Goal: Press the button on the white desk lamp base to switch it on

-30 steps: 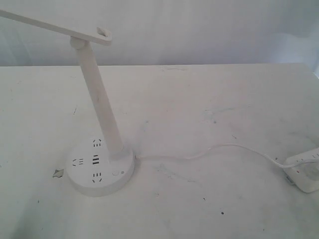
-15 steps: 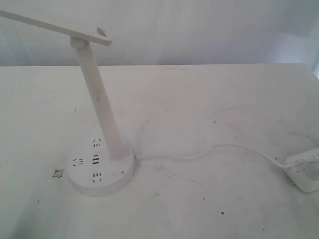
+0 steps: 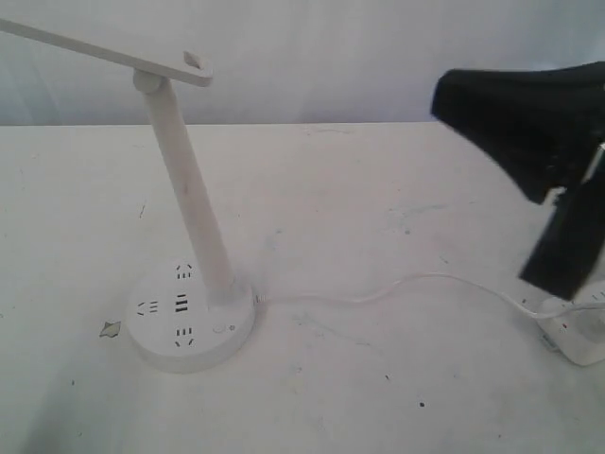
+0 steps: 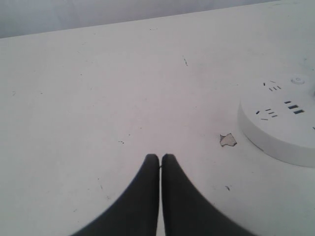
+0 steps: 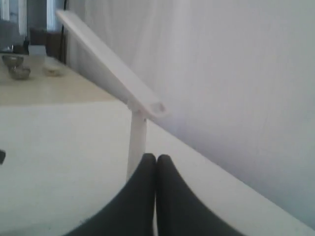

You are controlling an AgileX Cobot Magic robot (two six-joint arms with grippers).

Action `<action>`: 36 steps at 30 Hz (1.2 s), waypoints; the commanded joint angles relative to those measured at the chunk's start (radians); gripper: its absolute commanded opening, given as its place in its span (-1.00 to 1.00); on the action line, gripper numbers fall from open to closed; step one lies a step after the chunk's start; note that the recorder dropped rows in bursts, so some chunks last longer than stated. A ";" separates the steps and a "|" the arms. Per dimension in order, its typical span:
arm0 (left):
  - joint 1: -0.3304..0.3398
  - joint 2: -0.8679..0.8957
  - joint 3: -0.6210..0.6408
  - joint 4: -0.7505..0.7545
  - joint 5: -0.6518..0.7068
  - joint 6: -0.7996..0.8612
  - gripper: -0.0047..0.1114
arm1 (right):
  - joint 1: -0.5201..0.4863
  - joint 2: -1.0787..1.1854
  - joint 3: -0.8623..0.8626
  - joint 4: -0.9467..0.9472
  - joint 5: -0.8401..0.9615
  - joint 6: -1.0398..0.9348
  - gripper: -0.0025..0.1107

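Observation:
The white desk lamp stands at the left of the table, with its slanted stem (image 3: 189, 199) and long head bar (image 3: 104, 52). Its round white base (image 3: 203, 352) carries socket holes, and the small round button (image 3: 224, 330) sits near the right rim, untouched. My right gripper (image 3: 442, 97) hovers high at the right, shut and empty, level with the head bar (image 5: 113, 73) and far from the base. My left gripper (image 4: 160, 157) is shut and empty over bare table, with the base (image 4: 280, 142) and button (image 4: 298, 79) off to one side.
A thin white cord (image 3: 397, 288) runs from the base across the table to a white power strip (image 3: 577, 336) at the right edge. A small chipped patch (image 3: 112, 329) marks the tabletop beside the base. A pale wall stands behind the table.
My right gripper and arm have come into the exterior view from the right, high above the table. The lamp, cord and power strip have not moved.

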 commanded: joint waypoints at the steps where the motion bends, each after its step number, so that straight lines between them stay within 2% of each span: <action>1: 0.000 -0.002 -0.003 -0.008 -0.003 -0.002 -0.90 | 0.233 0.154 -0.038 0.002 0.233 -0.163 -0.96; 6: 0.000 -0.002 -0.003 -0.008 -0.003 -0.002 -0.90 | 0.535 0.382 -0.116 0.072 0.530 -0.357 -0.96; 9: 0.000 -0.002 -0.003 -0.008 -0.003 -0.002 -0.90 | 0.624 0.509 -0.186 0.125 0.672 -0.395 -0.96; 14: 0.000 -0.002 -0.003 -0.008 -0.003 -0.002 -0.90 | 0.636 0.670 -0.284 0.270 0.669 -0.395 -0.96; 24: 0.000 -0.002 -0.003 -0.008 -0.003 -0.002 -0.90 | 0.636 0.847 -0.397 0.373 0.646 -0.395 -0.96; 30: 0.000 -0.002 -0.003 -0.008 -0.003 -0.002 -0.90 | 0.636 0.949 -0.450 0.381 0.643 -0.387 -0.96; 36: 0.000 -0.002 -0.003 -0.008 -0.003 -0.002 -0.90 | 0.636 1.027 -0.469 0.381 0.629 -0.286 -0.96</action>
